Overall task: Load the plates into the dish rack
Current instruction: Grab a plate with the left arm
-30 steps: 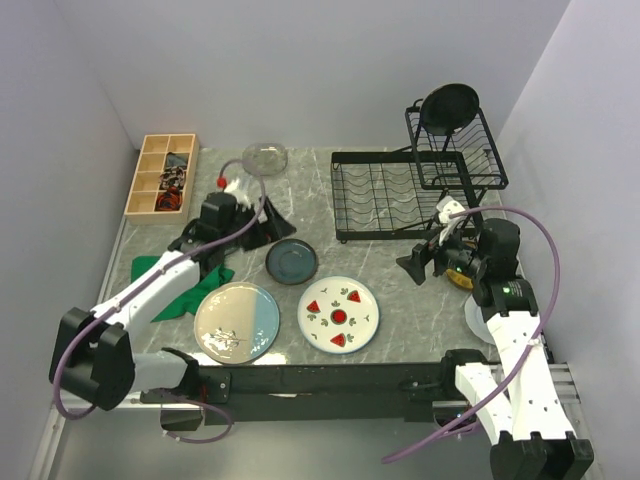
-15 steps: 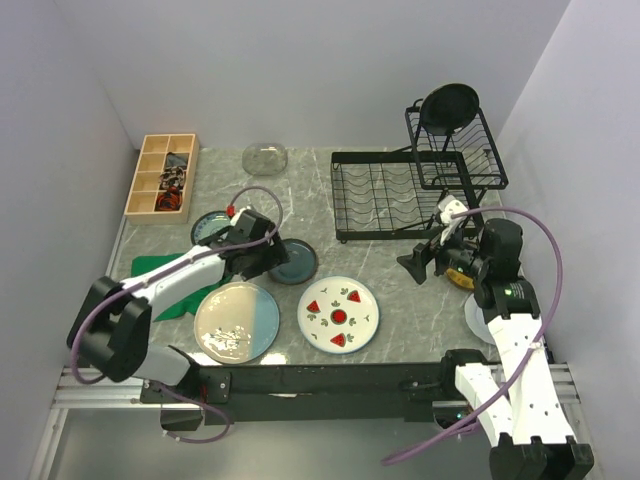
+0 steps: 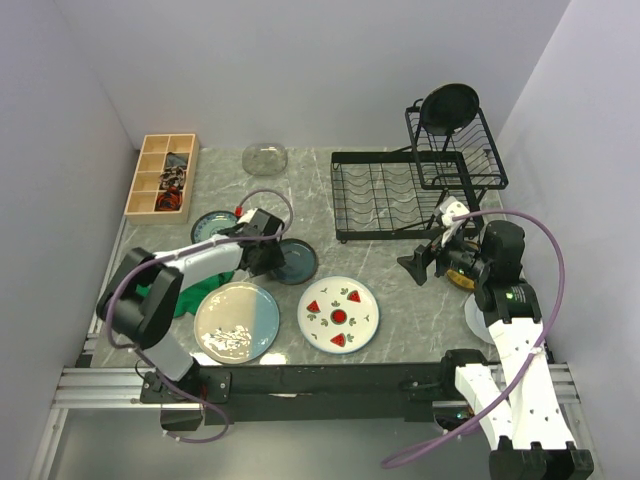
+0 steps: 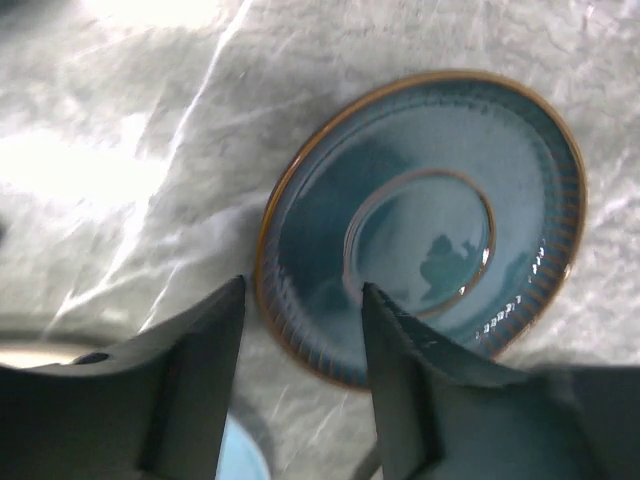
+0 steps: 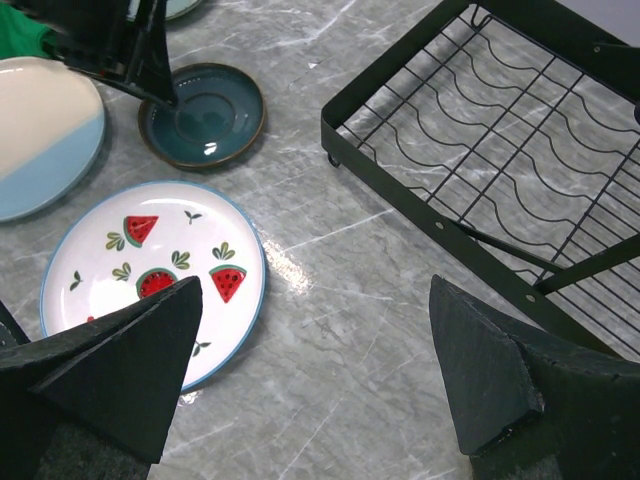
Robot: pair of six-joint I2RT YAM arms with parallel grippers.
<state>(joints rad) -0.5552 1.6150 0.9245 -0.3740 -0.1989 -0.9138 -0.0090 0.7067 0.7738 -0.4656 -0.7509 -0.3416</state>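
A small slate-blue plate [image 3: 294,262] [image 4: 430,215] [image 5: 203,113] lies flat on the marble table. My left gripper [image 3: 270,260] [image 4: 302,300] is low at its near-left rim, one finger over the plate's inside and the other outside, with a gap still showing. My right gripper [image 3: 425,262] [image 5: 315,300] hangs wide open over bare table between the watermelon plate [image 3: 338,313] [image 5: 150,270] and the dish rack [image 3: 390,195] [image 5: 500,130]. A cream-and-blue plate [image 3: 236,321] lies front left. A black plate [image 3: 449,105] stands in the rack's upper basket.
A teal plate [image 3: 212,226] and a green cloth [image 3: 190,290] lie beside the left arm. A clear glass plate [image 3: 265,157] and a wooden compartment box [image 3: 162,176] sit at the back left. A yellow plate [image 3: 462,277] and a pale plate [image 3: 478,318] lie under the right arm.
My left arm has come mostly straight down to the slate-blue plate, and its jaws have narrowed. The right arm has not moved.
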